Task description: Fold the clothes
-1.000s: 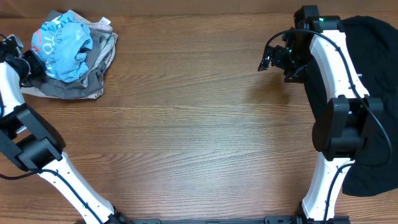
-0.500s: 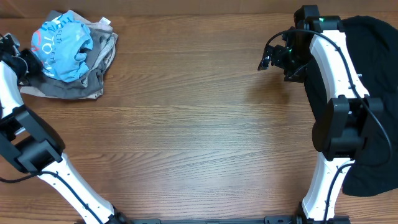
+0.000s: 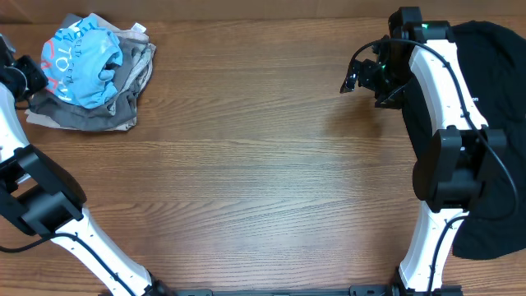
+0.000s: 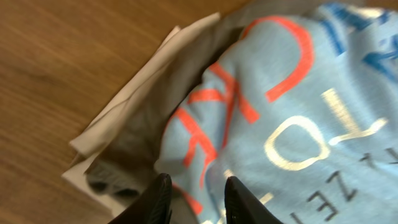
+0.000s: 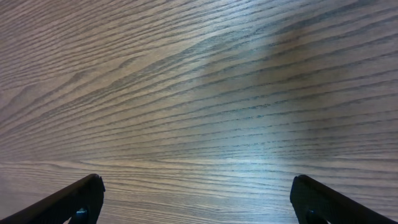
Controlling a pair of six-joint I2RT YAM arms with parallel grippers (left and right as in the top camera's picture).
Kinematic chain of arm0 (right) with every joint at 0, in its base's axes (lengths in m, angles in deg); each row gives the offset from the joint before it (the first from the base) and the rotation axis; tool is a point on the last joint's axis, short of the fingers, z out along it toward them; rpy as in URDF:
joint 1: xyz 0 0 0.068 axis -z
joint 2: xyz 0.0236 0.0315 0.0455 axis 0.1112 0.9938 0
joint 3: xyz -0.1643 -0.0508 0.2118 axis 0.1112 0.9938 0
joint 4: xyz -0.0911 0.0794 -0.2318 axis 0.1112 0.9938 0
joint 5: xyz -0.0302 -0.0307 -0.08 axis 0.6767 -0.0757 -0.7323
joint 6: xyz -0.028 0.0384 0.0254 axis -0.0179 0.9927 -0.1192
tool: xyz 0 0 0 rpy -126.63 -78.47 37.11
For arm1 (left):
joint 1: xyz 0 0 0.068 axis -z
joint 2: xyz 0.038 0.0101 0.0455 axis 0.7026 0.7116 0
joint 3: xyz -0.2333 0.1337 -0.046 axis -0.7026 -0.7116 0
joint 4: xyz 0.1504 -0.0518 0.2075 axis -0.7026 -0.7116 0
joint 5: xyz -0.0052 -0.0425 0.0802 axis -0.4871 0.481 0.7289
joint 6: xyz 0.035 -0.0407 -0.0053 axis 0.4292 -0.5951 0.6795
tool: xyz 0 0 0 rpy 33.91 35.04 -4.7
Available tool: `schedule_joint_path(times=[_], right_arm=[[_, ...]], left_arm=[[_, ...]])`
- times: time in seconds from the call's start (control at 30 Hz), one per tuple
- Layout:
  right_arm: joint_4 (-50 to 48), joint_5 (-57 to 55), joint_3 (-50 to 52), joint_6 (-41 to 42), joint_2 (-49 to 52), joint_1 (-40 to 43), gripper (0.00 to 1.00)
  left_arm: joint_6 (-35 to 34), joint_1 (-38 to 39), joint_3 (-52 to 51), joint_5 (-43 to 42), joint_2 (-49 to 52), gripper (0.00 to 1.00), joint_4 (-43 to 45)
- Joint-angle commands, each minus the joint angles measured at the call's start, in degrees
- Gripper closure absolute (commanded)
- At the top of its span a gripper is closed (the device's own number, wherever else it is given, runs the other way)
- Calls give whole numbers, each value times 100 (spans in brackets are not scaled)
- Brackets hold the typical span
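Note:
The clothes are a crumpled light blue T-shirt (image 3: 82,53) with coral and white letters, lying on top of a pile at the back left of the table. In the left wrist view the T-shirt (image 4: 298,106) fills the right side, letters up. My left gripper (image 3: 23,76) hovers at the pile's left edge. Its fingers (image 4: 197,186) stand a little apart with nothing pinched between them, and the cloth shows beyond the gap. My right gripper (image 3: 355,78) is wide open over bare wood at the back right; in its wrist view (image 5: 196,186) only the table shows.
Grey garments (image 3: 123,94) lie under the T-shirt, with a pale folded edge (image 4: 124,112) sticking out. A black cloth (image 3: 493,123) covers the table's right edge behind the right arm. The wooden table (image 3: 263,164) stretches between the two arms.
My left gripper has risen, staying at the pile's left edge. The pile and the right arm have not moved.

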Motion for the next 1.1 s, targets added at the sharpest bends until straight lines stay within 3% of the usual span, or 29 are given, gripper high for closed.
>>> schedule_joint_path(times=[0.0,0.5,0.63,0.73,0.87,1.07], right_arm=[[-9,52,-131,28,-184,-28,0],[33,52,-131,28,-184,-50,0],[35,52,-131,31,-184,-50,0],[35,55,-131,31,-184,-50,0],[28,52,-131,105,-184,-50,0],[31,55,-131,116,-184,-50,0]], left_arm=[[103,-17,28,332,98,62,-26],[37,-33,28,350,424,61,146],[35,-33,28,328,560,71,160],[37,-33,28,330,579,87,203],[-9,-44,31,330,570,96,289],[-7,-76,33,337,442,96,203]])
